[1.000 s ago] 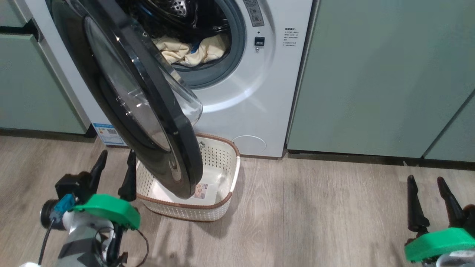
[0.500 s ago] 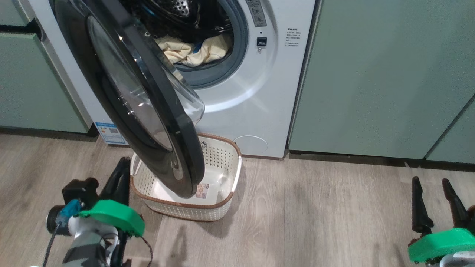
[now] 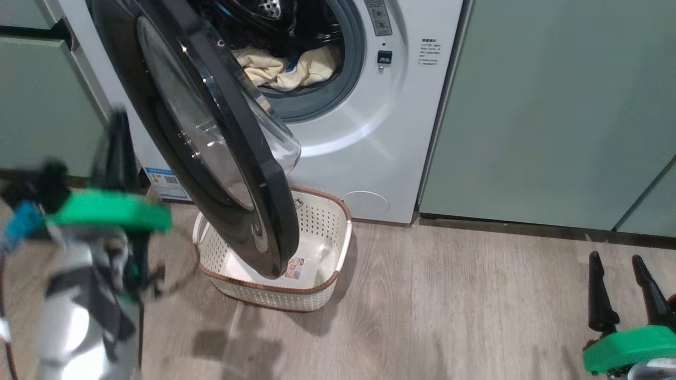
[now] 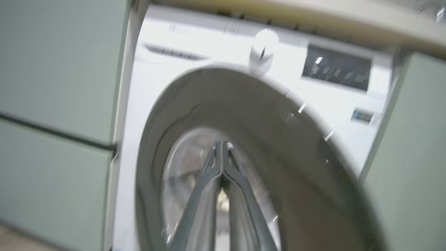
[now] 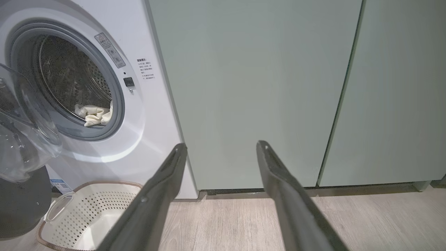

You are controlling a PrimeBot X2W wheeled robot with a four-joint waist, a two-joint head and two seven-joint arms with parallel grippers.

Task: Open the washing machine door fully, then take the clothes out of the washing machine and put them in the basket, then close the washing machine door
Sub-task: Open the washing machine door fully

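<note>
Hanging part-way open, the washing machine door (image 3: 211,132) is hinged on the left of the washing machine (image 3: 364,148) and turns its glossy black edge toward the head camera. In that view its long line slants from upper left down to lower right. The clear glass bowl bulges to the right, toward the drum opening, and the outer face looks left. The door's lowest part overlaps the basket (image 3: 338,248) in that view; whether the two touch I cannot tell.

The clothes (image 3: 288,68) lie in a crumpled pale-yellow heap at the bottom front of the drum, just behind the grey rubber ring. A bit of blue shows in the middle of the heap.

The basket stands on the wooden floor (image 3: 449,316) just before the machine, with nothing in it but its bottom label. Its white handles sit at its left and right ends, so its long side runs roughly along the machine's front.

The left gripper (image 3: 119,142) is blurred, raised to the left of the door. Its fingers are pressed together on nothing, and in the left wrist view they point at the door's outer glass.

The right gripper (image 3: 615,258) sits low and well apart from the machine. Its fingers are spread and empty, aimed at the sage-green cabinet (image 3: 554,105).
</note>
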